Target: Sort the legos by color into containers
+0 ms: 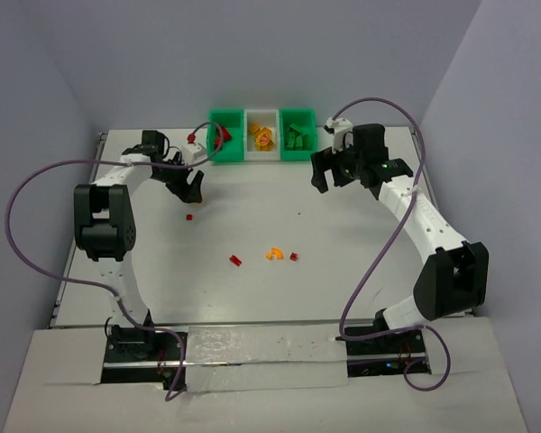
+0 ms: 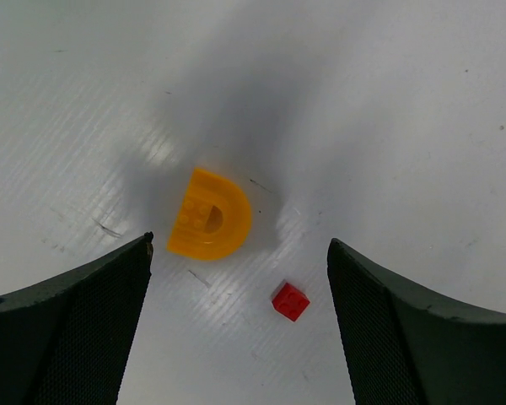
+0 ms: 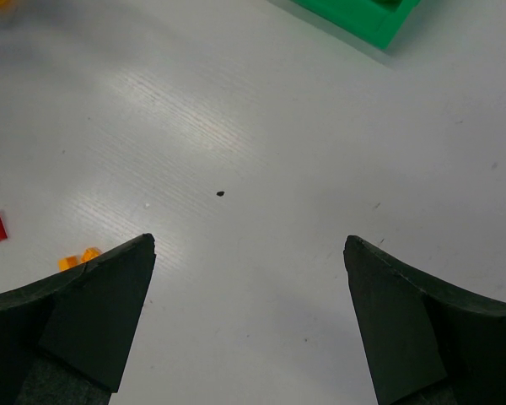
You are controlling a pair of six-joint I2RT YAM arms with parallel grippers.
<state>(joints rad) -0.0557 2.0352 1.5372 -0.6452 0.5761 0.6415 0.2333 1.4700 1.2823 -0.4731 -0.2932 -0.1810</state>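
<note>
The orange curved lego (image 2: 209, 213) lies flat on the bench (image 2: 388, 126), just ahead of the left claw (image 2: 240, 241) and biased twd its left finger. A small red lego (image 2: 290, 301) sits near it but apart, deeper in the gap and closer to the right finger. The left claw is spread wide w/ nothing in it.

My read: you're at the pick step. Approach is done, grasp not yet made. The gap spans both pcs, so a straight close prob rakes them together. Choose one.
- For the orange one, shift twd the left-finger side & fwd till it's centred, then drop and pinch across the flat faces. The arch looks slippy.
- It'd go in the white bin (image 1: 262, 153), which holds yellow/orange pcs.
- Reds are in the left green bin (image 1: 225, 157), greens in the right green bin (image 1: 298, 155).

The containers stand beyond the left claw, off to its right.

Pose: the left arm reaches over the far-left bench, elbow high, wrist bent so the claw faces down. The right arm is stretched fwd, w/ the right claw (image 3: 250, 238) near the right green bin, wide apart and empty.
</note>
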